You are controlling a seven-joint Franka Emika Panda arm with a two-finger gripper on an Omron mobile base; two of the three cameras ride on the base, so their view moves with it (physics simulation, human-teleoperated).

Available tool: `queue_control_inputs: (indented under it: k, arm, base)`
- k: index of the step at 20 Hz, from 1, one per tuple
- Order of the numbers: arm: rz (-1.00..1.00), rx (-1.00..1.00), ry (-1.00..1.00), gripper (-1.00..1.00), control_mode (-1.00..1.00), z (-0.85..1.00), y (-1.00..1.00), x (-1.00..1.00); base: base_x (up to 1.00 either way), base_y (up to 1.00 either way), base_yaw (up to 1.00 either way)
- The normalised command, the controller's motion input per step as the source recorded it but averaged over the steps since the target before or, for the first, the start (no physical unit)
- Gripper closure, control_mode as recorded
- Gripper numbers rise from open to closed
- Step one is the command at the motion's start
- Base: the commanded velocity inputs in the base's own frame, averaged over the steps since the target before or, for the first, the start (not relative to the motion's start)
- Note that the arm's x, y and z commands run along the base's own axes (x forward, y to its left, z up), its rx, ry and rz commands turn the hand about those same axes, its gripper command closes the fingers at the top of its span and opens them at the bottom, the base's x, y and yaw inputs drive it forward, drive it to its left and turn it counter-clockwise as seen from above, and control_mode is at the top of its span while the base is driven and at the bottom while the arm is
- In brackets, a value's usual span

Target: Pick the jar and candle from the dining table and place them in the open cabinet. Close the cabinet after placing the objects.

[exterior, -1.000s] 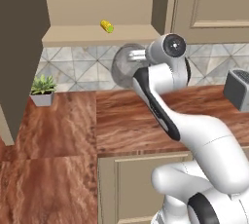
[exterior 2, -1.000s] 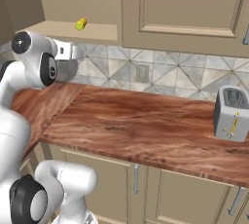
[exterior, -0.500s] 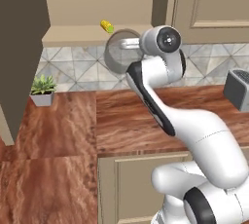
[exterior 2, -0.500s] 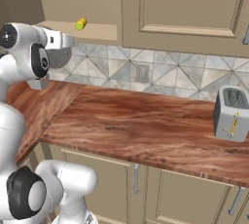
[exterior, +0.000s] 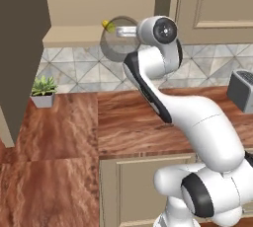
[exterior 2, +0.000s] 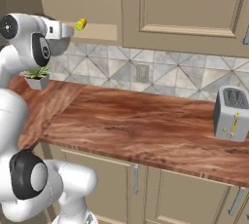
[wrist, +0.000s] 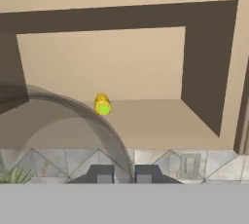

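The two-finger gripper [wrist: 123,173] pinches the rim of the smoky translucent dark jar [exterior: 117,43], held up level with the beige wall cabinet [wrist: 112,65]. A small yellow-green object [wrist: 102,105] lies on its tan shelf [wrist: 160,121].

- Your backdrop: grey diamond-tile wall [exterior 2: 121,67] with an outlet [exterior 2: 142,73].
- Wood counter [exterior 2: 146,125]; toaster [exterior 2: 232,113]; potted plant [exterior: 43,91].
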Motion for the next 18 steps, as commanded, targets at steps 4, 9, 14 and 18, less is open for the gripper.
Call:
queue_control_inputs:
  k: [4, 9, 14, 18]
  arm:
    - [0.0, 0.17, 0.01, 1.0, -1.0, 0.12, 0.0, 0.55]
    - [0.0, 0.13, 0.06, 1.0, -1.0, 0.06, 0.1, 0.27]
    - [0.0, 0.07, 0.07, 1.0, -1.0, 0.09, 0.13, 0.34]
    - [0.0, 0.03, 0.11, 1.0, -1.0, 0.0, 0.13, 0.57]
  base:
    - [0.0, 0.0, 0.0]
    - [0.0, 0.0, 0.0]
    - [0.0, 0.0, 0.0]
    - [0.0, 0.0, 0.0]
